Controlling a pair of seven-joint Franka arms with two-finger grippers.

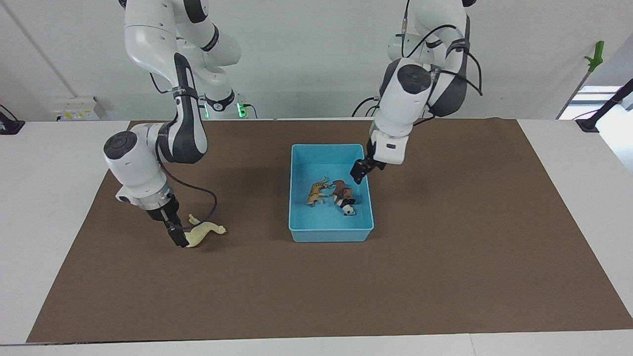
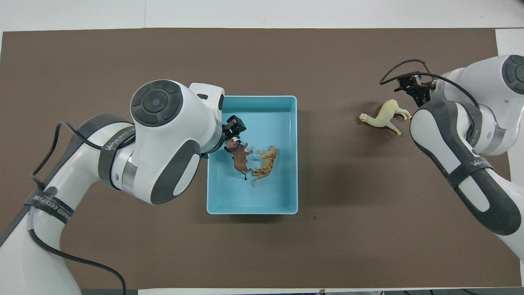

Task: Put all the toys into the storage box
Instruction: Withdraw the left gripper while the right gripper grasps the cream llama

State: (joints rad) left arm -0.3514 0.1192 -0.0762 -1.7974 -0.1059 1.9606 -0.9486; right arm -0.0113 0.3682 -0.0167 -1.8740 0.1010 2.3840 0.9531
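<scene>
The light blue storage box (image 1: 329, 147) (image 2: 254, 97) sits mid-table. In it lie the orange striped tiger (image 1: 316, 193) (image 2: 266, 163) and the brown lion (image 1: 340, 188) (image 2: 240, 155). The lion rests partly on the panda (image 1: 348, 207), which the overhead view does not show. My left gripper (image 1: 359, 172) (image 2: 233, 125) hangs open over the box, just above the lion and clear of it. The cream long-necked animal (image 1: 206, 231) (image 2: 382, 116) lies on its side on the mat toward the right arm's end. My right gripper (image 1: 177, 236) (image 2: 413, 91) is open, low at the animal's hind end.
A brown mat (image 1: 445, 257) covers most of the white table (image 1: 49, 198). The right arm's black cable (image 1: 210, 198) loops just above the cream animal.
</scene>
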